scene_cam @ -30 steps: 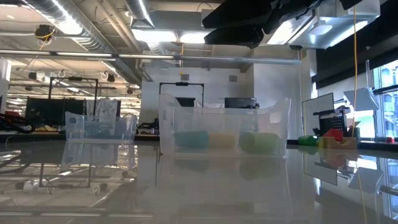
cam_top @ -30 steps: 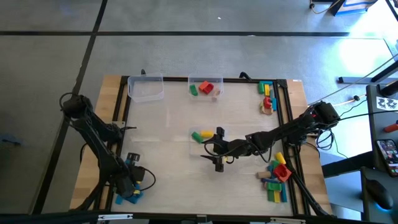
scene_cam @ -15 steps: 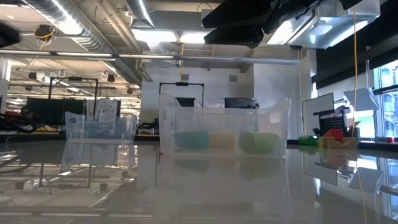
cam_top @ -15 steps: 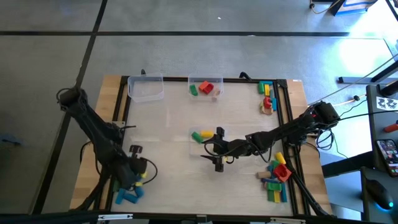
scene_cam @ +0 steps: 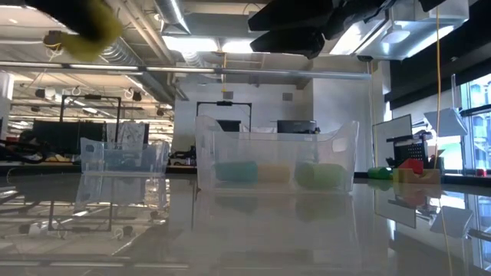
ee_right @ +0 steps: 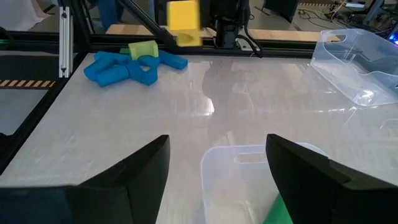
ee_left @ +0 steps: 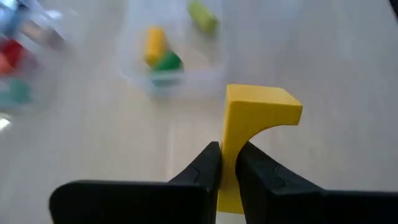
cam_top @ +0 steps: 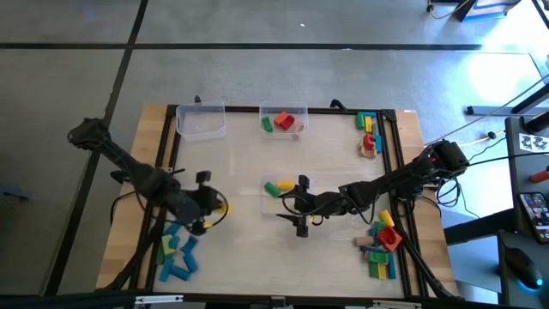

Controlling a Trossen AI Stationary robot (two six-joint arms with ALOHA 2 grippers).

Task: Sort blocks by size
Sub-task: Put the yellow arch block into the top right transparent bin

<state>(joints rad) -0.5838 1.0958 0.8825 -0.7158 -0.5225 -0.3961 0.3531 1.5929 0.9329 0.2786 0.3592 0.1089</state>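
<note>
My left gripper (ee_left: 227,169) is clamped on a yellow block (ee_left: 252,134) above the table; right gripper (ee_right: 214,180) gapes idle; some blocks sit in tubs, many remain loose

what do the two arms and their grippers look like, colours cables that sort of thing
Both arms are dark, slim and jointed, with black cables looping loosely along them. The left gripper has two narrow, tapered black fingers set on a broad black bar. The right gripper has two wide, flat, matt black fingers with angled inner edges. A small yellow patch shows on each.
</note>
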